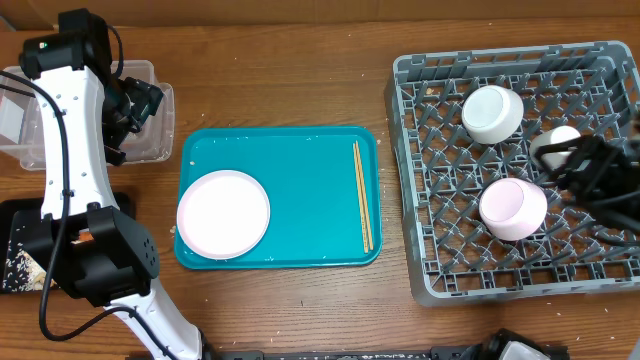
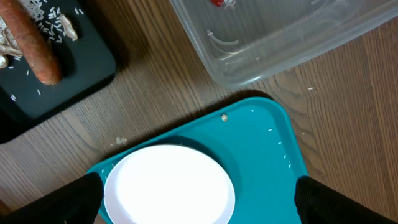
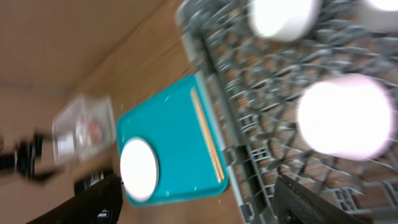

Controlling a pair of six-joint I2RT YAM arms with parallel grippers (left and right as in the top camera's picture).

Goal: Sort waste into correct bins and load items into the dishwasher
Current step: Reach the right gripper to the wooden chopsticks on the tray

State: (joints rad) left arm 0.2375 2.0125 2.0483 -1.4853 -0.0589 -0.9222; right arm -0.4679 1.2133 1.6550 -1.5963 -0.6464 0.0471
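Overhead view of a wooden desk (image 1: 300,60). In the centre lies a teal tray (image 1: 300,160), with a small white plate (image 1: 223,213) at its left end and a pair of chopsticks (image 1: 362,195) along its right edge.

On the right, a grey dish rack (image 1: 430,270) holds a white bowl (image 1: 492,112) at the back and a second white dish (image 1: 513,208) nearer the front. A smaller white item (image 1: 558,138), possibly a cup, is partly hidden by the blurred right tool (image 3: 198,190). That tool hangs over the rack, fingers spread apart, gripping nothing.

The left tool (image 2: 199,193) hovers by the clear tub (image 2: 280,37) at far left, spread wide and empty. The tub holds a red scrap (image 2: 217,3). A black tray (image 2: 81,68) nearby carries an orange sausage stick (image 2: 34,43) and pale food scraps (image 2: 67,28).
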